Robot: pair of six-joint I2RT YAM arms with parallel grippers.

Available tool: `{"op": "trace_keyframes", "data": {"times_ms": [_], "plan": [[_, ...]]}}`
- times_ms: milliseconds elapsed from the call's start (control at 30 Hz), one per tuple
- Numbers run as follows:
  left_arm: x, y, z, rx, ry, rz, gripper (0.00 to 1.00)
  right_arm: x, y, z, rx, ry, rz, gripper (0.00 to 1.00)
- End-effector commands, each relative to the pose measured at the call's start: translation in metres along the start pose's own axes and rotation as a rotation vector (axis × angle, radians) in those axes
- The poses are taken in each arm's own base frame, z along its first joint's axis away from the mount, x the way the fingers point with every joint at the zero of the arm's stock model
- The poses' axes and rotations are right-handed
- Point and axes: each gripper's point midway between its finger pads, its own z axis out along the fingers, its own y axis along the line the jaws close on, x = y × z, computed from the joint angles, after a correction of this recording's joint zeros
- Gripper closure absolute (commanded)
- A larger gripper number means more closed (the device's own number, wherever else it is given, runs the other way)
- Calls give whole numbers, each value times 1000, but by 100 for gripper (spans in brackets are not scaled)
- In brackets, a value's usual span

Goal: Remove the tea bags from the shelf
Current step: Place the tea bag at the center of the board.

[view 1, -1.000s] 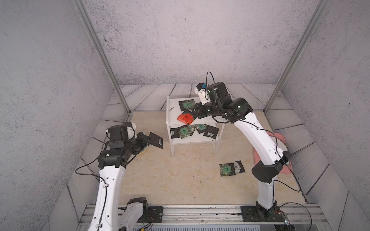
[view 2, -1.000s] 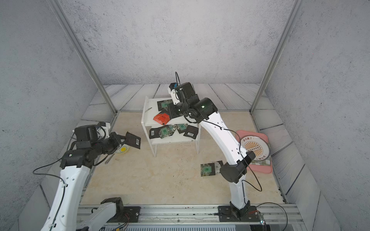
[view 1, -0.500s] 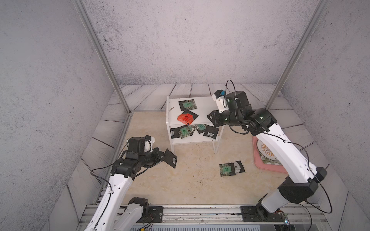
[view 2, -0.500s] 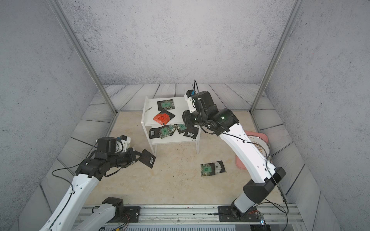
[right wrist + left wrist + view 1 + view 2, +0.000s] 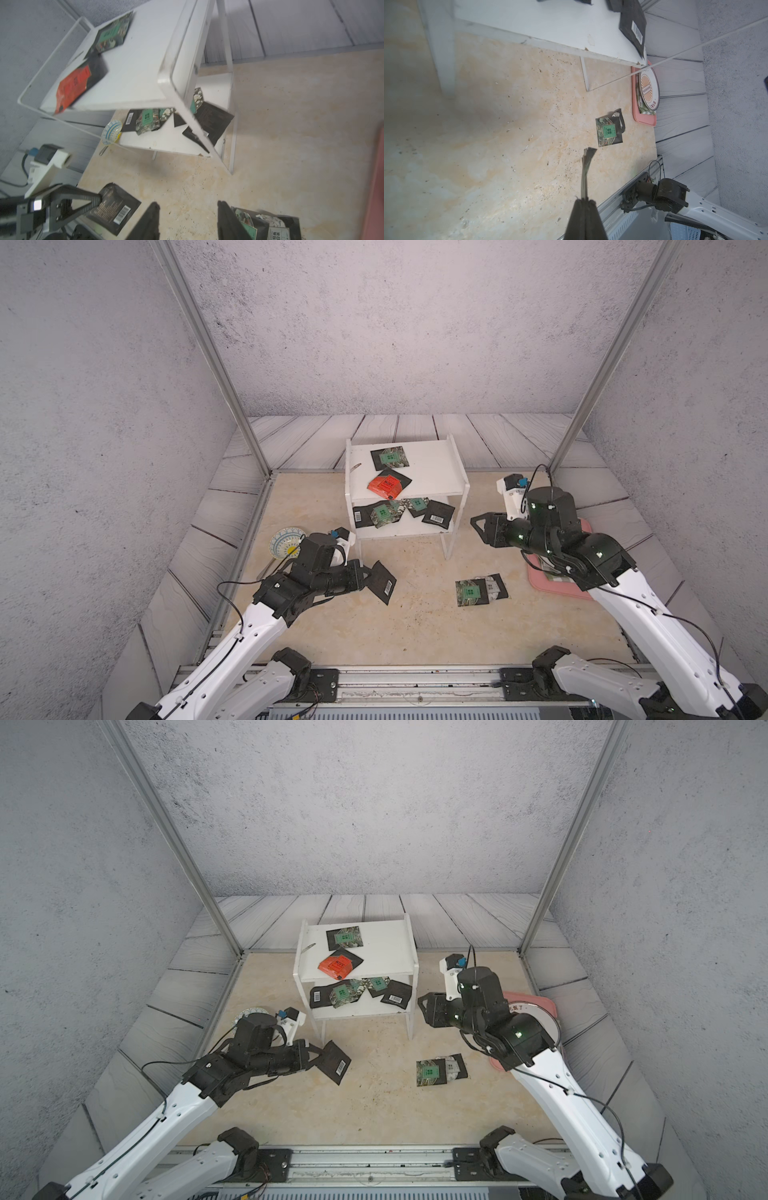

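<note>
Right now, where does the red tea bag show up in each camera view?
Top view: red tea bag on the shelf, upper board, at the front edge.
Top view: red tea bag, same spot.
Left wrist: not in it.
Right wrist: red tea bag, same board edge.
Shared landmark: the shelf.

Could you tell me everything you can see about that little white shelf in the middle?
The shelf is white, looks like painted board, with two flat tiers, side panels and thin legs. It stands upright on the beige tabletop. A green-labelled tea bag and a red tea bag lie on top; several black tea bags overlap on the lower tier. Its lower front edge looks chipped.
</note>
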Motion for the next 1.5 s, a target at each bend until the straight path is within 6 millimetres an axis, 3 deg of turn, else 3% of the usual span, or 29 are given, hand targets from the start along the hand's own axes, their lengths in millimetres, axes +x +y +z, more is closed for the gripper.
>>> {"op": "trace_keyframes", "data": {"times_ms": [0, 200, 467, 667, 800, 933, 1167, 1200, 1367, 1467], "plan": [[-17, -39, -5, 132, -49, 89, 100, 19, 35, -8, -267, -10, 51, 39], [-13, -81, -6, 287, -3, 180, 100, 57, 70, 3, -595, 103, 118, 34], [0, -132, -12, 463, 86, 290, 100, 76, 83, 25, -663, 218, 76, 33], [6, -146, -11, 508, 125, 318, 100, 73, 98, 25, -730, 232, 65, 34], [5, -145, -9, 501, 115, 314, 100, 75, 105, 20, -770, 251, 58, 45], [2, -141, -6, 487, 90, 311, 100, 78, 109, 19, -798, 274, 61, 68], [0, -136, -5, 463, 73, 302, 100, 80, 115, 18, -806, 296, 43, 97], [0, -133, -5, 444, 65, 303, 97, 81, 112, 19, -787, 296, 37, 100], [-8, -98, -10, 276, -2, 288, 60, 93, 85, 35, -604, 315, 35, 100], [-14, -72, -19, 180, -46, 249, 50, 104, 60, 49, -476, 319, 64, 100]]}}
